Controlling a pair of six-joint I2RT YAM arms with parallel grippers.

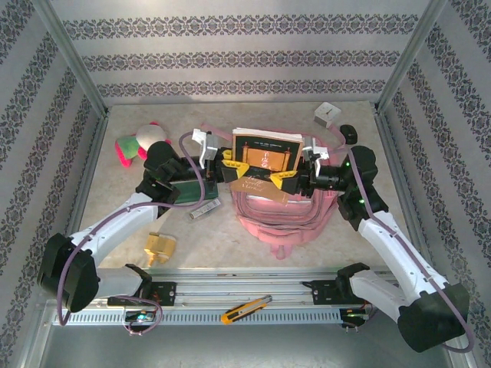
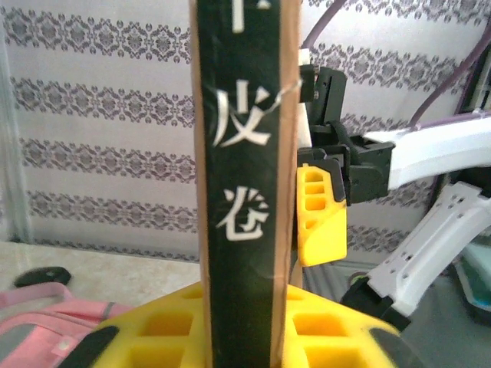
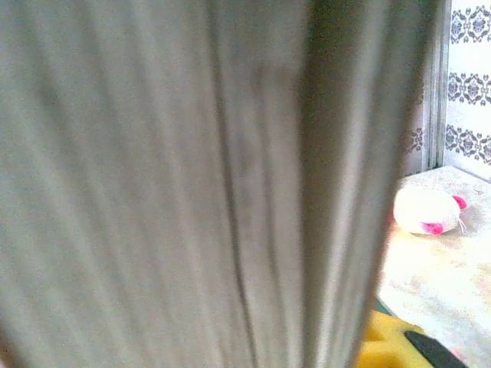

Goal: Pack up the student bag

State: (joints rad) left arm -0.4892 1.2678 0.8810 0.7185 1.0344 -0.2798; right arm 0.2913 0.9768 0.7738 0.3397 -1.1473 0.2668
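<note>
The student bag [image 1: 285, 221], a soft pink backpack, lies flat in the middle of the table, and its pink fabric [image 2: 46, 322] shows low in the left wrist view. Above its far end a thick book [image 1: 265, 149] with an orange and black cover is held up between both arms. My left gripper [image 1: 232, 165] is shut on the book's left edge; the black spine [image 2: 242, 192] with white characters stands between its yellow fingers [image 2: 161, 330]. My right gripper [image 1: 287, 179] is shut on the book's right edge, and the grey page edges [image 3: 192, 184] sit right against its camera.
A pink-and-green plush toy [image 1: 135, 146] lies at the back left. A white cube [image 1: 326, 115] and a black round thing [image 1: 347, 134] sit at the back right. A yellow wooden piece [image 1: 161, 245] lies front left, a small grey bar [image 1: 205, 208] beside the bag, and a utility knife [image 1: 245, 308] on the front rail.
</note>
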